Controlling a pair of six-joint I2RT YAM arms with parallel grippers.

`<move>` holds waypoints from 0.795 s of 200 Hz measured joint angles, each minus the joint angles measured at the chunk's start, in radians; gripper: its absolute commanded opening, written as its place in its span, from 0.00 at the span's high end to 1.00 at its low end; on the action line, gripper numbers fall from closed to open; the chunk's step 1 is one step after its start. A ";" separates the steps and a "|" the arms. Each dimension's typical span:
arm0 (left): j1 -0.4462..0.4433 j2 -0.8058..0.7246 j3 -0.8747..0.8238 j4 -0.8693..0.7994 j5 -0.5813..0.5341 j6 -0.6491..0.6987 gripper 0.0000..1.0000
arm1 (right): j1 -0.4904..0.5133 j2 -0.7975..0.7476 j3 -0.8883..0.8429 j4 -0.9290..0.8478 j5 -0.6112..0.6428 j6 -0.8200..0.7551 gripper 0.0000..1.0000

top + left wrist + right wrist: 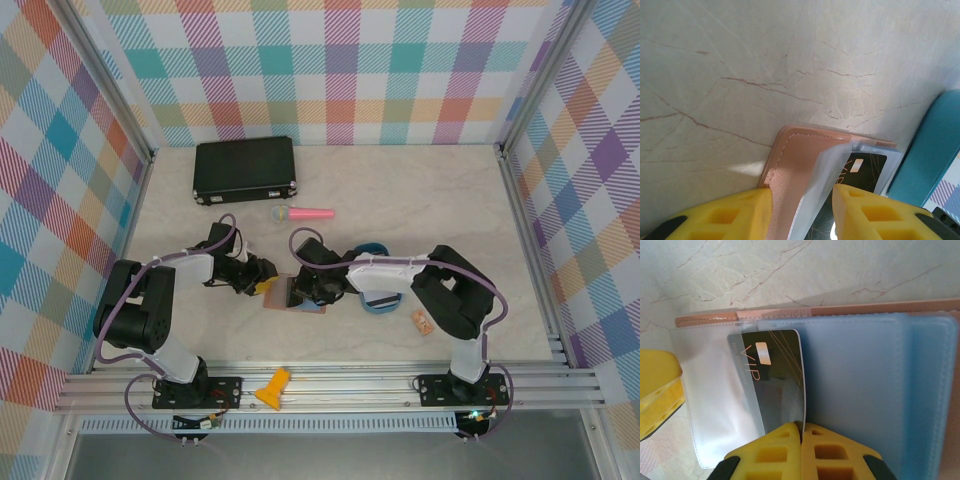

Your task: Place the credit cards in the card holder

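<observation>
1. Marble-look table (420, 210), smooth and pale-veined: good for sliding, not lifting
2. Card holder (855, 390), opened flat at mid-table between the arms, stitched pink leather outside, matte grey-blue pockets inside; needs steadying while loading
3. Clear sleeve (710, 410), glossy and floppy, flanked with the pink cover by left gripper (802, 200); clamped or merely bracketing, impossible to tell
4. Dark card (772, 375), stiff, gilt-lettered, partway under the sleeve, met at its near edge by right gripper (802, 432), tips pressed together; best pushed straight, square to the pocket mouth
</observation>
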 measured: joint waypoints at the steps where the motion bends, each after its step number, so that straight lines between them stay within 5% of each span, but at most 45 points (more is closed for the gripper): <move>1: 0.000 0.000 0.000 0.000 0.000 0.000 0.60 | 0.000 0.000 -0.001 0.002 0.000 0.000 1.00; 159: 0.000 0.003 0.007 -0.015 -0.003 0.000 0.60 | 0.022 -0.108 -0.104 0.064 0.064 0.007 1.00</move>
